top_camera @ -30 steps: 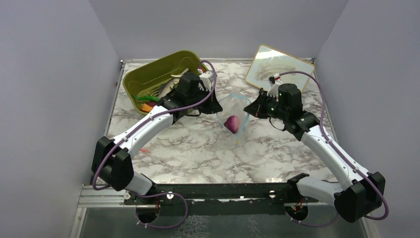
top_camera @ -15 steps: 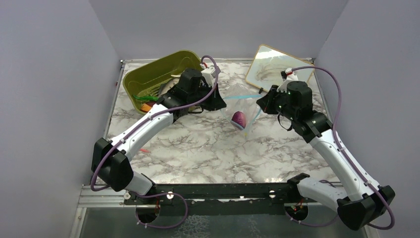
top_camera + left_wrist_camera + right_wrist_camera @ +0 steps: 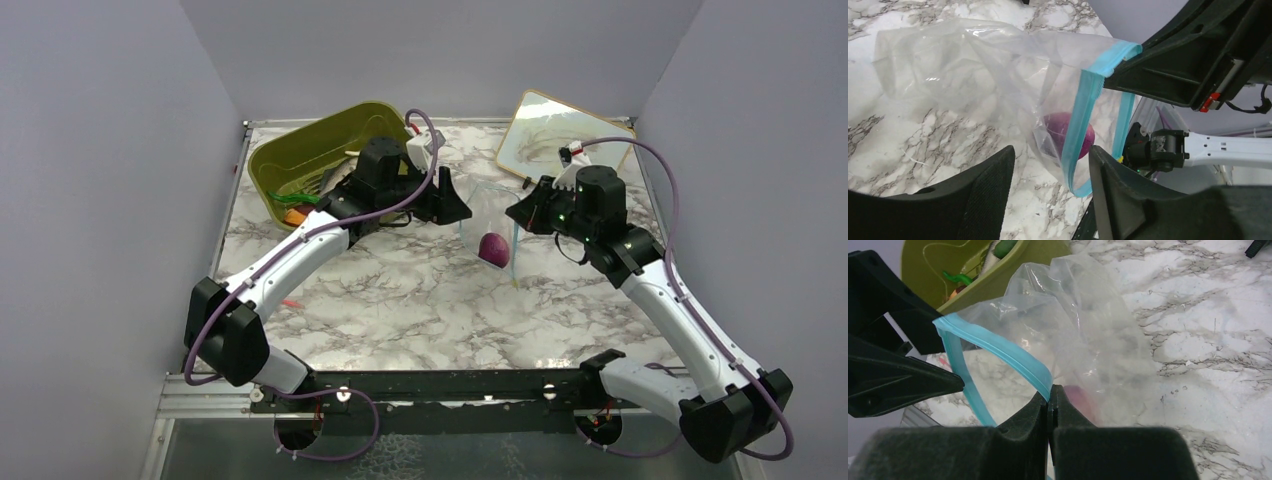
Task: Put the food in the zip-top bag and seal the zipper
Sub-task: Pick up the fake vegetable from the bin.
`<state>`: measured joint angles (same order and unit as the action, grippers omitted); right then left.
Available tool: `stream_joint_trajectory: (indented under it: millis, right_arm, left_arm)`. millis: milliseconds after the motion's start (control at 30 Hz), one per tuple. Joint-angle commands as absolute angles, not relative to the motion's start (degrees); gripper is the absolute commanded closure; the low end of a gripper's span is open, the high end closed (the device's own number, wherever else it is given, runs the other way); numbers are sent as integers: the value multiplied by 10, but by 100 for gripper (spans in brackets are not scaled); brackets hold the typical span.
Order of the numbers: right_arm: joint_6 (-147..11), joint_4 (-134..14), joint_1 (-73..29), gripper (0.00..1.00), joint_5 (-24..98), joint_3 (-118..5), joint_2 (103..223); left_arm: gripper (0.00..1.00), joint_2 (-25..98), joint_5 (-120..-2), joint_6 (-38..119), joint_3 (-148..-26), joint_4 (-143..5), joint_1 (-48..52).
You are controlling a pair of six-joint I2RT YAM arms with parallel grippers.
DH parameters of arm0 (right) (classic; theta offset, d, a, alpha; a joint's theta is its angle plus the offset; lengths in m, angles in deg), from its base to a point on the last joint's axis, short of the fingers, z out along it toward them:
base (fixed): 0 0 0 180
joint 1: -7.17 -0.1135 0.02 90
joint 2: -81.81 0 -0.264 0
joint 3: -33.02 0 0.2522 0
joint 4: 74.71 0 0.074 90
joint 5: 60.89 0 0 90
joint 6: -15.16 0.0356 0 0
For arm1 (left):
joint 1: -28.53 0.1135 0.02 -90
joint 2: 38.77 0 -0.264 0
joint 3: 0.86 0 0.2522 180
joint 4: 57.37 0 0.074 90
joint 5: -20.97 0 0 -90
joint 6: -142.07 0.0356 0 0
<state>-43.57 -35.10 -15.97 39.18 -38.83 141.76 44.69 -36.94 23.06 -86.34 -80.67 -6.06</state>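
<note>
The thin, limp zip-top bag (image 3: 948, 65) hangs over the table (image 3: 400, 300) with the red onion (image 3: 1060, 132) inside, so the stiffer zipper (image 3: 998, 352) seems the best hold: the jaws of the right gripper (image 3: 1050, 399) pinch it, those of the left gripper (image 3: 1050, 152) stand spread.

Nothing readable in any view.
The bag (image 3: 973, 65), its zipper (image 3: 1083, 125) and the tub (image 3: 300, 155) carry no lettering or numbers; the red tab (image 3: 1209, 103) on the right gripper (image 3: 1050, 397) is too small to make out.

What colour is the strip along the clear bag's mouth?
Light blue; the zipper shows clearest in the right wrist view.
</note>
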Motion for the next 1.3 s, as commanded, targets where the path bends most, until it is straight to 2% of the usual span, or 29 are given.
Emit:
stream_joint_trajectory:
  millis: [0,100,200,300,433,667,867,1067,1267]
  right_arm:
    - [-435,-365,-156,99,397,-388,1393]
    - [-436,-339,-156,99,390,-400,1396]
    - [-443,-291,-157,99,375,-428,1400]
    - [-444,-289,-157,99,374,-419,1387]
    - [-454,-288,-157,99,397,-405,1386]
    - [-476,-284,-157,99,407,-429,1389]
    - [-492,-273,-157,99,416,-450,1393]
    - [-491,-243,-157,99,409,-468,1397]
    - [-481,-226,-157,99,392,-486,1408]
  left_arm:
    - [38,420,-411,264,-863,-805,-60]
    - [31,417,-471,278,-874,-820,-60]
    - [32,425,-560,296,-894,-853,-60]
    - [26,436,-636,326,-914,-876,-58]
    - [25,459,-719,356,-957,-892,-41]
    - [33,534,-758,414,-1024,-893,31]
    - [32,608,-793,465,-1050,-855,82]
    - [38,662,-772,510,-1041,-782,112]
    - [35,728,-723,537,-1058,-723,141]
